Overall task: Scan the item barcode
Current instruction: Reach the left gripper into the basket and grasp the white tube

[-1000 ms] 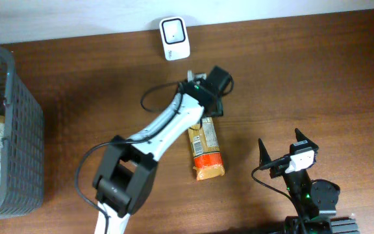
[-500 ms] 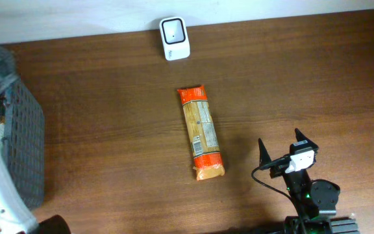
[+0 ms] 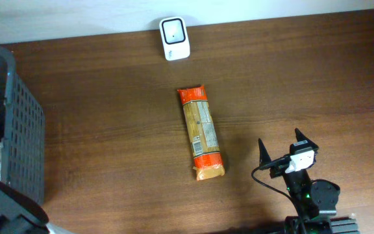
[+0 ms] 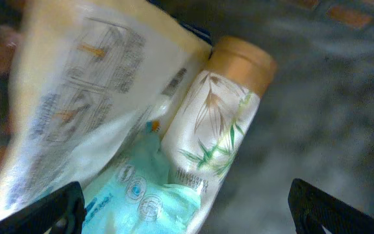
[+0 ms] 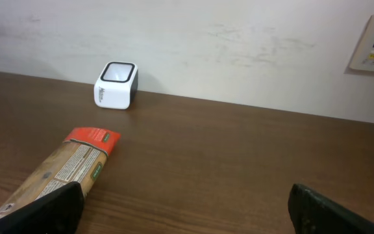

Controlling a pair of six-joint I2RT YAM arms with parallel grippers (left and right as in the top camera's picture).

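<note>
The long orange-and-tan packet (image 3: pixel 200 133) is laid flat on the brown table (image 3: pixel 304 78), apart from the white cube scanner (image 3: pixel 174 38). The left gripper (image 4: pixel 187 209) is spread wide over a cream gold-capped bottle (image 4: pixel 219 123) in the grey basket (image 3: pixel 24 130), probably for picking; the right gripper (image 3: pixel 282 145) is parked wide, empty.

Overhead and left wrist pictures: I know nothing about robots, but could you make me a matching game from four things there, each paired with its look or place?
Things:
1. scanner
2. packet
3. basket
4. bottle

Descriptions:
A. gold cap, leaf print
B. lying flat in the middle of the table
C. dark mesh, at the left edge
D. white, at the far edge

Pairs: 1-D, 2-B, 3-C, 4-A
</note>
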